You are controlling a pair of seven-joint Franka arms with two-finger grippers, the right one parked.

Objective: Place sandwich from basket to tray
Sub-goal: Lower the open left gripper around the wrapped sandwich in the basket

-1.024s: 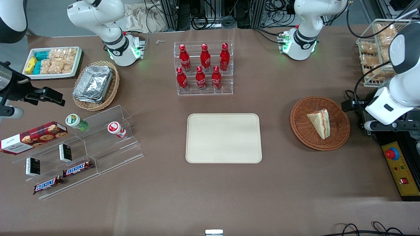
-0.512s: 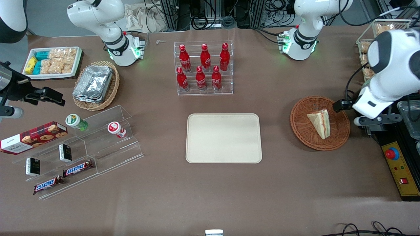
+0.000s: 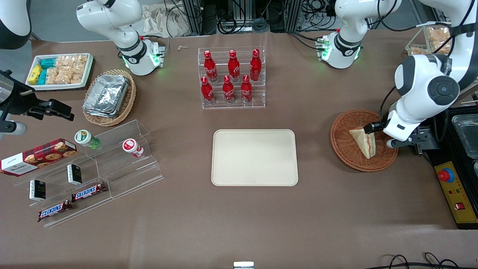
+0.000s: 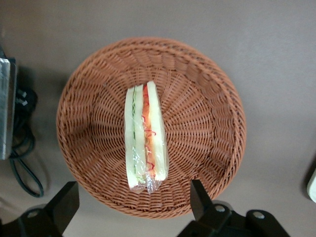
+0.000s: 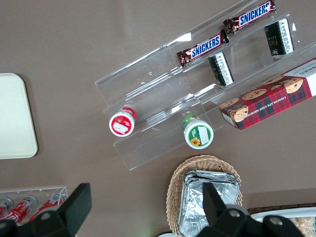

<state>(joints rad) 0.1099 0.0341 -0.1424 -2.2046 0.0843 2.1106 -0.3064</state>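
I have the hand (image 4: 133, 207) hanging above the basket (image 3: 388, 157), at the right of the front frame, toward the working arm's end of the table (image 3: 321, 209). Its two dark fingers (image 4: 63, 206) are spread wide with nothing between them; in the wrist view the sandwich's lower tip falls in the gap, clear of both.

The sandwich (image 3: 363, 141) lies in the basket (image 4: 207, 118), roughly in the middle of the weave. In the wrist view the sandwich (image 4: 145, 137) shows its cut edge to me: pale bread layers with a green stripe and a red stripe running along its length, under a clear wrap. In the front view part of the arm covers the basket's rim on the side toward the working arm's end.

The tray (image 3: 254, 157) sits flat at the centre of the front frame, well apart from the basket, with bare table between them. Above it in that frame, farther from the front camera, stands a clear rack of red bottles (image 3: 231, 76). At the left of the front frame I see a tan basket of foil containers (image 3: 108, 96) and clear steps holding chocolate bars (image 3: 89, 192).
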